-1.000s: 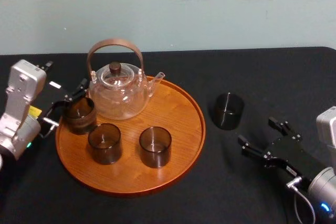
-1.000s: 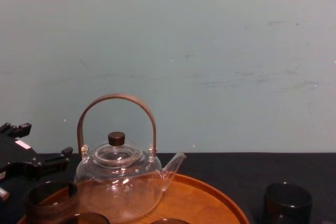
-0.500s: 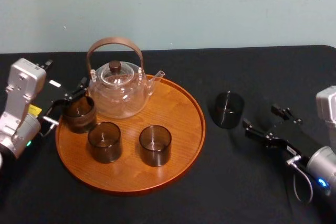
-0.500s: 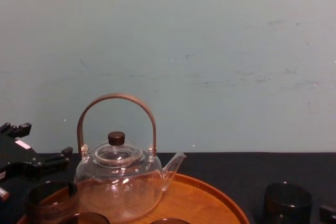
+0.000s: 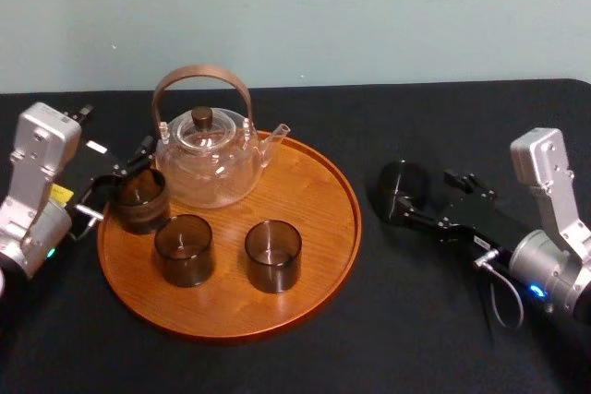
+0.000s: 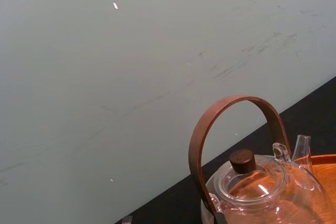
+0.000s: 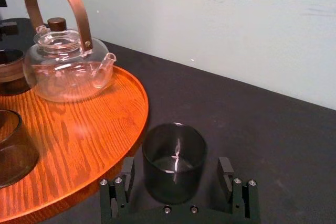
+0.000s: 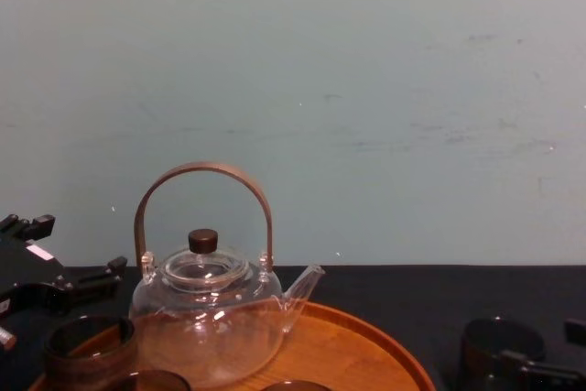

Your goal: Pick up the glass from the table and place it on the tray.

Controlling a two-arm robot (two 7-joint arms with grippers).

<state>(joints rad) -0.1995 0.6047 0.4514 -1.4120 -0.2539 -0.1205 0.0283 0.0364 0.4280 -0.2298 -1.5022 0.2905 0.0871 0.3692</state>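
Note:
A dark smoked glass stands on the black table right of the round orange-brown wooden tray. My right gripper is open, with a finger on either side of the glass; the right wrist view shows the glass between the two black fingers, with a gap on each side. In the chest view the glass is low at the right. My left gripper rests open at the tray's left edge, beside a glass on the tray.
On the tray stand a clear glass teapot with a brown hoop handle and three smoked glasses, two of them near the front. The tray's rim lies close beside the glass on the table. A pale wall is behind the table.
My right gripper has moved forward and toward the tray, from in front of the glass to straddling it. The glass, tray and left arm have not moved.

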